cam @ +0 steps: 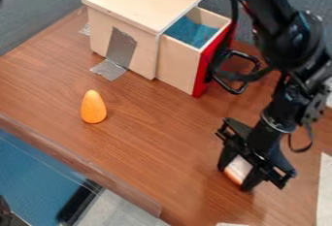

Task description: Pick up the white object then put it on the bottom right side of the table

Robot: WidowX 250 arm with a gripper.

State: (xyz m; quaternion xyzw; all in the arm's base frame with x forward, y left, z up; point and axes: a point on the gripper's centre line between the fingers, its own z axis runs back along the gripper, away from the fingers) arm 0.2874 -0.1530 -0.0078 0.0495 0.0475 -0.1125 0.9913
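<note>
White object (239,167) (orange-red at lower edge) sits directly between fingers of pincer (235,177), one finger against each side; pincer judged closed on it. Location: lower right part of worktop (149,150), well apart from orange egg-shaped item (94,107). Long axis partly hidden by fingers, direction not confirmed. Clearance beneath object cannot be told. Placement area appears reached or near; coming move likely calls for short lowering, then release. Risk: object rolling if let go high.
</note>
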